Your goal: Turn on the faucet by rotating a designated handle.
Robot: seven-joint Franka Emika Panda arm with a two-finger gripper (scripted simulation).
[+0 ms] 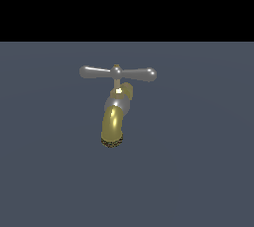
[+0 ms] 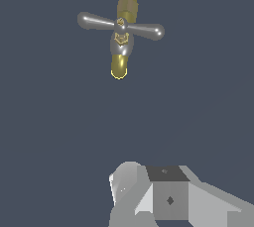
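The faucet [image 1: 114, 117] stands alone on the flat grey-blue floor, its curved brass-gold spout ending in a dark rough rim. On top lies the handle [image 1: 117, 73], a slim silver crossbar with two bulbous ends and a small brass pin at its centre, running across the exterior view. The wrist view looks down on the faucet [image 2: 120, 47] and the handle [image 2: 120, 25] from some distance. Only pale grey blocks of my gripper [image 2: 149, 191] show in that view, well apart from the handle. Nothing is held, and I cannot make out how the fingers stand. The arm is absent from the exterior view.
A plain grey-blue floor [image 1: 198, 171] spreads all around the faucet. A black band fills the upper part of the exterior view.
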